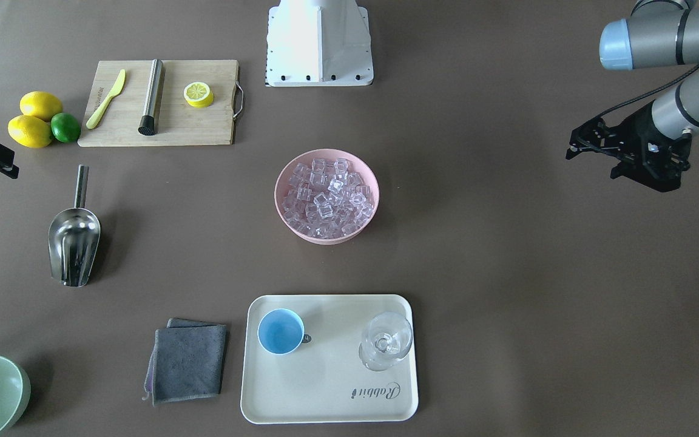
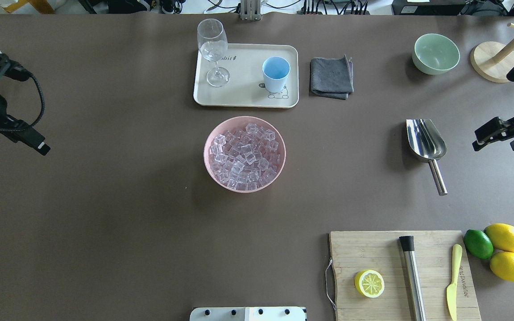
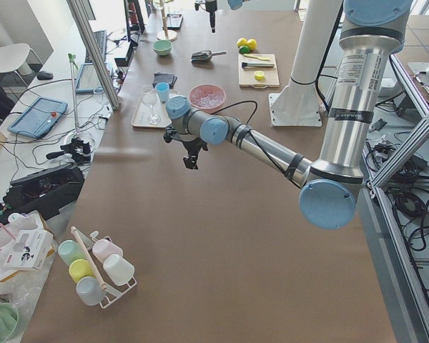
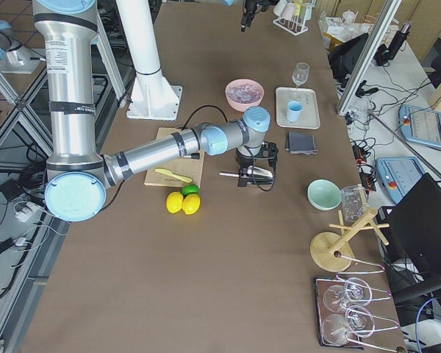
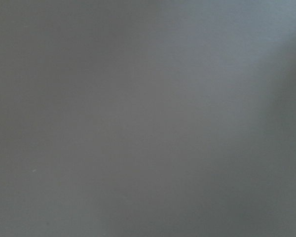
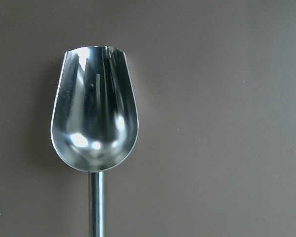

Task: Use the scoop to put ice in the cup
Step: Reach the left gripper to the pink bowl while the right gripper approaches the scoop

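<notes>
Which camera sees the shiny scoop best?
The right wrist-mounted view: the scoop lies in its left half, empty trough sharp, handle end cut off. Overhead and front-facing views show it whole but small; side views barely; left wrist, nothing.

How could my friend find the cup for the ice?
Near the pink round bowl of clear ice cubes lies a cream rectangular tray. Two things stand on it; the small light-blue round cup is the solid, stemless one, not the clear stemmed wine glass.
</notes>
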